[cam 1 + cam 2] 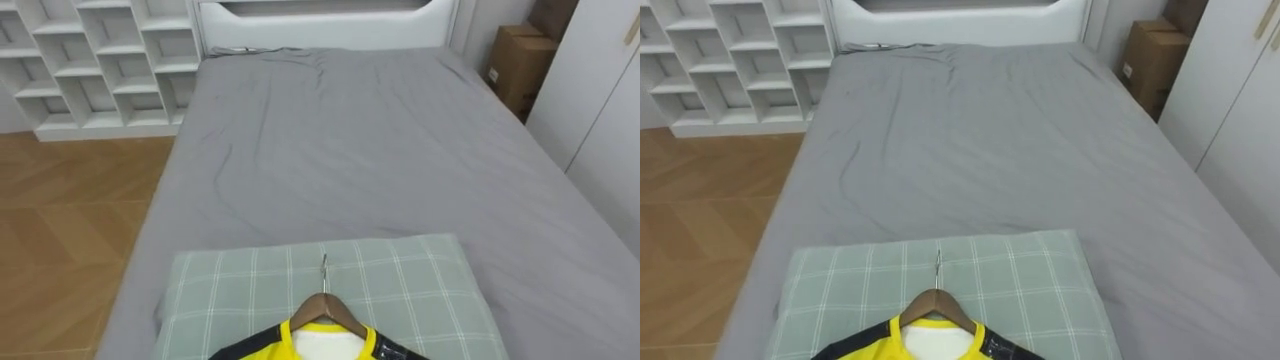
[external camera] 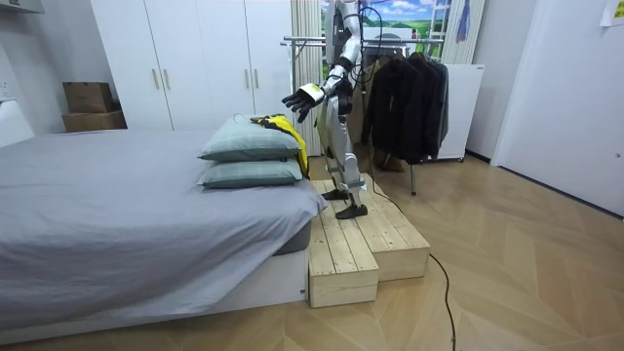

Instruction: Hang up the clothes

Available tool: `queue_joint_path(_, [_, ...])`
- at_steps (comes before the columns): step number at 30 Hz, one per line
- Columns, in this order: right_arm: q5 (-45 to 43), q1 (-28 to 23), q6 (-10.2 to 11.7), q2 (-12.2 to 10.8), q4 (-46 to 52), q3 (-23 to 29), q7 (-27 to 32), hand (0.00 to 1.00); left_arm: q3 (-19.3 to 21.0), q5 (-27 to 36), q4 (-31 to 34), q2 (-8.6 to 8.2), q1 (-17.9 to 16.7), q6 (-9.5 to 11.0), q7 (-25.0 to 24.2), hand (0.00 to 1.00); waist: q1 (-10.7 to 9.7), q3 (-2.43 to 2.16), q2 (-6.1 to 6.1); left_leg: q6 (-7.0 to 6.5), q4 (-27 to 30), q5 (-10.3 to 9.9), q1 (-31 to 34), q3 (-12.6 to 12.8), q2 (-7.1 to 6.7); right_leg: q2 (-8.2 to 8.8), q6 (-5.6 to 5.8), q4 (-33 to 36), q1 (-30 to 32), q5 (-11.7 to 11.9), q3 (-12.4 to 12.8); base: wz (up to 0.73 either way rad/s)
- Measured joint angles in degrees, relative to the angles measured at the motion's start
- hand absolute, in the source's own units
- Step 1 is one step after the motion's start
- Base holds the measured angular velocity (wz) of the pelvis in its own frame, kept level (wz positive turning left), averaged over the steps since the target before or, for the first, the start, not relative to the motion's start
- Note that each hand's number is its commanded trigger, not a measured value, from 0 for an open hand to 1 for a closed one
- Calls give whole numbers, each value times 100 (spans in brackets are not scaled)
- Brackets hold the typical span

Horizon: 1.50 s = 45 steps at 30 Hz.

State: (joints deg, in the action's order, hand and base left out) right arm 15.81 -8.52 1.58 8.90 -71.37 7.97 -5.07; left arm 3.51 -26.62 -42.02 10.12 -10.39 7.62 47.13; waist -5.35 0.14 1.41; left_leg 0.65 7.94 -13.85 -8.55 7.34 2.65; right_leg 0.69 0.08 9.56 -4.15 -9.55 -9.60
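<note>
Yellow shirt [image 1: 262, 346] on a wooden hanger [image 1: 339, 310] lies on the top plaid pillow [image 1: 420, 280] at the near end of the grey bed [image 1: 350, 150]. Robot stands on a wooden platform [image 2: 356, 239]. Left robot hand [image 2: 304, 98] hovers above the pillows, fingers spread, empty.

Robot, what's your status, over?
Left hand open, raised beside yellow shirt. Shirt on hanger, lying on top pillow, ungrasped. Nothing blocking.
</note>
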Motion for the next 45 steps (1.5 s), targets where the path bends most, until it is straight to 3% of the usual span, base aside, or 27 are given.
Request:
queue_joint_path(2, [11, 53, 9, -12, -53, 0, -1, 0, -11, -500, 36, 0, 60, 2, 30, 0, -70, -4, -6, 0, 0, 0, -6, 1, -5, 5, 1, 13, -3, -1, 4, 0])
queue_joint_path(8, [15, 69, 27, -11, -244, 1, -12, 0, -31, -1166, 41, -2, 240, 14, 33, 0, -105, -2, -1, 0, 0, 0, 1, -8, -8, 10, 14, 22, -1, -8, -4, 0])
queue_joint_path(25, [89, 137, 29, 34, -271, -3, -80, 0, -218, -1710, 158, 1, 330, -13, 111, 0, -239, 16, 35, 0, 65, 0, 87, -120, -37, 37, 33, -2, 20, -20, -73, 3])
queue_joint_path(33, [92, 162, 30, 52, -442, -11, -83, 0, -335, -2313, 161, 1, 417, -28, 62, 0, -255, 16, 30, -1, 68, 0, 68, -118, -36, 34, 33, -4, 23, -20, -61, 0])
queue_joint_path(45, [137, 114, -9, 103, -511, -312, 17, 0, -973, -2414, 138, 0, 472, -256, 49, 0, -420, 42, -9, 0, 66, 0, 20, -3, -35, 26, 33, 20, 21, -20, 46, -3])
